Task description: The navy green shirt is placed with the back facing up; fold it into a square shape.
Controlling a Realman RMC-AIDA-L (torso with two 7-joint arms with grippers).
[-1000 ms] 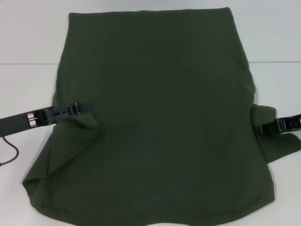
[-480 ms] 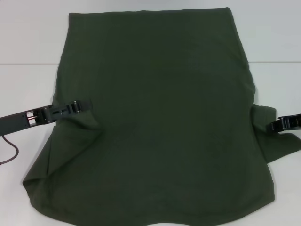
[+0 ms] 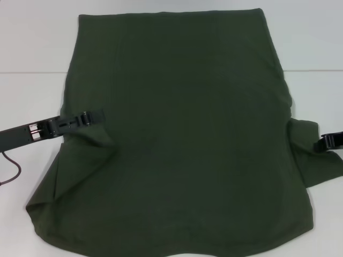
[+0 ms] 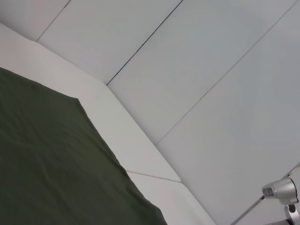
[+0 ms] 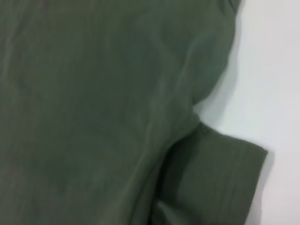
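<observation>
The navy green shirt (image 3: 182, 144) lies spread with its plain back up on the white table (image 3: 32, 53) and fills most of the head view. Its left side is tucked inward in a raised crease (image 3: 96, 140). My left gripper (image 3: 97, 115) reaches in from the left and is held well above the cloth near that crease. Near the right edge of the view, my right gripper (image 3: 325, 142) is closing on the outer end of the right sleeve (image 3: 313, 160), which sticks out flat. The right wrist view shows this sleeve (image 5: 220, 183) and the shirt body (image 5: 93, 93).
A dark cable (image 3: 12, 171) loops on the table below the left arm. A seam (image 3: 32, 72) in the table surface runs across behind the shirt. The left wrist view shows the shirt's far edge (image 4: 93, 126), a white wall and a small metal fitting (image 4: 281, 190).
My right gripper has drawn back to the right, off the sleeve's inner part toward the edge of the view. My left gripper has risen slightly over the cloth. The right sleeve has shifted slightly to the right.
</observation>
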